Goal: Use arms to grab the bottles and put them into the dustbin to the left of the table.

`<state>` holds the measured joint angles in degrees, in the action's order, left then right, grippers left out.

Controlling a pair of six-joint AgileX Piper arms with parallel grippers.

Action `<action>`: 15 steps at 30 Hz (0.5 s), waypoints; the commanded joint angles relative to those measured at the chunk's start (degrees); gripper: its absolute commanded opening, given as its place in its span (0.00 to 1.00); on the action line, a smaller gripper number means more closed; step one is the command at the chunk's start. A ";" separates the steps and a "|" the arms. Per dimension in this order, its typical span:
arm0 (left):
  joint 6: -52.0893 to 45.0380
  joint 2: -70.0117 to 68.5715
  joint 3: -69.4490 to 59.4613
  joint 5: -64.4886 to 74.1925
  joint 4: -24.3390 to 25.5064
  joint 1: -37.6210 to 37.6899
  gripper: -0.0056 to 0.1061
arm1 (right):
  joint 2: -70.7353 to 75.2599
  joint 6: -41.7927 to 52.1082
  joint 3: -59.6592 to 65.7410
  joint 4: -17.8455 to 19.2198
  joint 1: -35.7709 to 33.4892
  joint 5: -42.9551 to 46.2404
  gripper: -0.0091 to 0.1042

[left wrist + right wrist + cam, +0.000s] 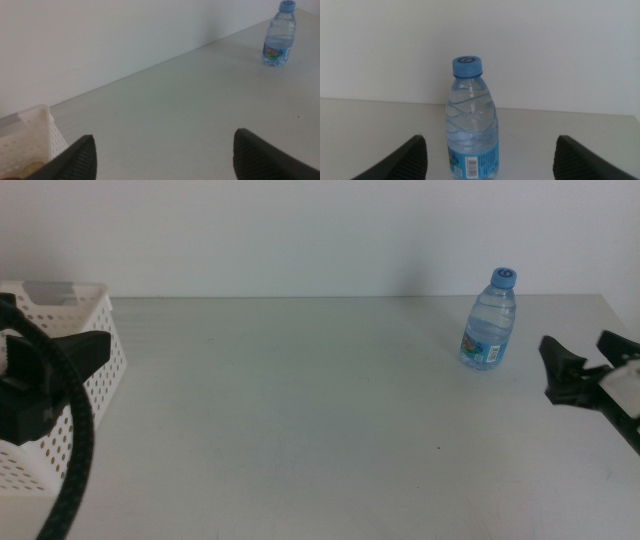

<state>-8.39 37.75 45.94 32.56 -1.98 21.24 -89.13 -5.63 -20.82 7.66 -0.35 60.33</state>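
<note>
A small clear water bottle [490, 320] with a blue cap stands upright at the back right of the table [300, 410]. My right gripper [582, 347] is open, just right of it and apart from it. In the right wrist view the bottle [471, 135] stands straight ahead between the open jaws [490, 140]. My left gripper [60, 370] hovers over the white perforated dustbin [100, 380] at the left edge; its jaws [165, 155] are open and empty. The dustbin's corner [30, 135] shows below them. The red can and the yellow tea bottle are out of view.
A white wall runs along the table's far edge. A thick black cable [75, 470] curves down from the left arm in front of the dustbin. A pale round shape [32, 167] lies inside the dustbin; I cannot tell what it is.
</note>
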 commanded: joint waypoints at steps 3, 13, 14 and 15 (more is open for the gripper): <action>0.84 0.00 1.57 -4.36 -0.19 0.41 0.89 | -5.29 0.82 -8.12 1.29 0.33 5.10 0.65; 0.84 0.00 1.57 -4.36 -0.19 0.41 0.89 | -15.93 0.71 -21.97 7.75 -0.23 2.33 0.65; 0.84 0.00 1.57 -4.36 -0.19 0.41 0.89 | -16.97 0.71 -23.40 7.76 -0.35 1.71 0.65; 0.84 0.00 1.57 -4.36 -0.19 0.41 0.89 | -17.85 0.71 -24.53 7.76 -0.46 1.44 0.65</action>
<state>-8.39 37.75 45.94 32.56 -1.98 21.24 -108.26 -5.63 -42.52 15.03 -0.61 58.50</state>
